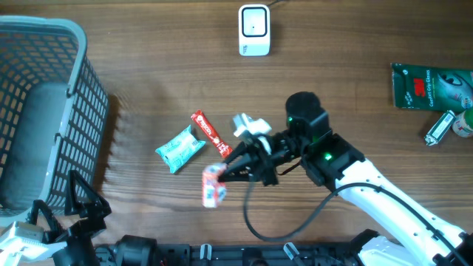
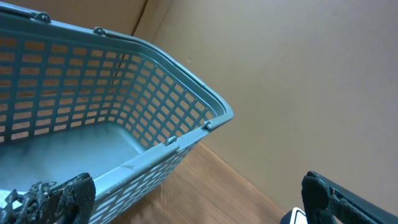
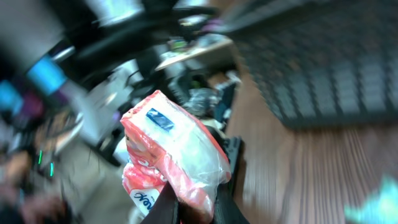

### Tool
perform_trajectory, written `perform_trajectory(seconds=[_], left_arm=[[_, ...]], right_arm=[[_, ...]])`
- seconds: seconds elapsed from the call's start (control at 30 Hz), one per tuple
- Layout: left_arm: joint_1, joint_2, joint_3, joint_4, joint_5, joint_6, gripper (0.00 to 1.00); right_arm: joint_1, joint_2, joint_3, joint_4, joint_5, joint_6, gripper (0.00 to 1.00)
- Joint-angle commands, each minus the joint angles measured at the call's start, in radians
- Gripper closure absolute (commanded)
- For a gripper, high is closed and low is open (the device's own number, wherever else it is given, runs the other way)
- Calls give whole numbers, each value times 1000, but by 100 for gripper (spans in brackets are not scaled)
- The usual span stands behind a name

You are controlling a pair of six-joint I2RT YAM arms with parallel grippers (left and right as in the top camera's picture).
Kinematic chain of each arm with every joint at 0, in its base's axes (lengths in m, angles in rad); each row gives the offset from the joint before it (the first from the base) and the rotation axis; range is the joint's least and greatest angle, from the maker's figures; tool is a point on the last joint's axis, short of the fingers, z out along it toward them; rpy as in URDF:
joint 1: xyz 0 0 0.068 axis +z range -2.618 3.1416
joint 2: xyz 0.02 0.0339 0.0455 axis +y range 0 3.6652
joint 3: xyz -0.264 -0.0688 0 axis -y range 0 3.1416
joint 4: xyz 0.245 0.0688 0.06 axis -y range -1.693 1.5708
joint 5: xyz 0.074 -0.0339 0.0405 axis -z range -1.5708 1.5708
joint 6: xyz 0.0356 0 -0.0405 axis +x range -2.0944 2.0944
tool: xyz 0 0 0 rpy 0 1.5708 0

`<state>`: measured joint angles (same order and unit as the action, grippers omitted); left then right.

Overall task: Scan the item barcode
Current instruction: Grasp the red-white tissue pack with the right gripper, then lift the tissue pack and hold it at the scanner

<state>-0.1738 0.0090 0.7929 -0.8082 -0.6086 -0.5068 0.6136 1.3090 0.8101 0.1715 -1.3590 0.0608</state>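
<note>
Brown wooden worktop [image 1: 355, 66] under the overhead camera, with a grey mesh basket [image 1: 44, 111] at the far left and a white scanner [image 1: 253, 29] upright at the top edge. Near the middle, a teal packet [image 1: 179, 148] and a red bar [image 1: 211, 134] lying just beside each other. At the far right, a green package [image 1: 432, 86] and a small silvery item [image 1: 440, 127].

Right gripper [image 1: 235, 168] clamped on the lower edge of a red-and-white packet [image 1: 213, 185], just below the red bar. On the right wrist view, packet bulging above the closed fingers [image 3: 166, 208]; a dark patch near its top, too blurred to call a barcode.

Left gripper [image 1: 65, 203] parked beside the basket, spread wide, holding nothing.

Step in hand, by judgement: item picked, not yet presented. Scanner well apart from the packet, up the worktop. Next move likely: lower the packet to the worktop beside the teal packet and red bar and let go of it. Worth minding: soft wrapper, liable to fold or sag and hide the code; pinch at the edge only, so a risk of slipping on a quick swing.
</note>
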Motion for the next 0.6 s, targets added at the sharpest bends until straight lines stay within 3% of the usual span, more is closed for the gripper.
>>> perform_trajectory(seconds=[0.0, 0.13, 0.27, 0.37, 0.43, 0.47, 0.53, 0.57], left_arm=[[4, -1, 2, 2, -10, -3, 0], [4, -1, 2, 2, -10, -3, 0], [4, 0, 2, 2, -10, -3, 0], [4, 0, 2, 2, -10, -3, 0], [4, -1, 2, 2, -10, -3, 0], [4, 0, 2, 2, -10, -3, 0], [4, -1, 2, 2, -10, -3, 0], [4, 0, 2, 2, -10, -3, 0]], right_arm=[[-32, 9, 3, 111, -263, -201, 96], [-32, 9, 3, 496, -263, 270, 96], [-32, 9, 1, 475, -263, 316, 96], [-33, 11, 1, 338, -209, 227, 96], [-34, 11, 1, 141, 53, 110, 96], [-31, 11, 1, -36, 376, 14, 96], [-16, 21, 2, -241, 1030, -12, 96], [-18, 17, 4, -255, 1097, -55, 96]])
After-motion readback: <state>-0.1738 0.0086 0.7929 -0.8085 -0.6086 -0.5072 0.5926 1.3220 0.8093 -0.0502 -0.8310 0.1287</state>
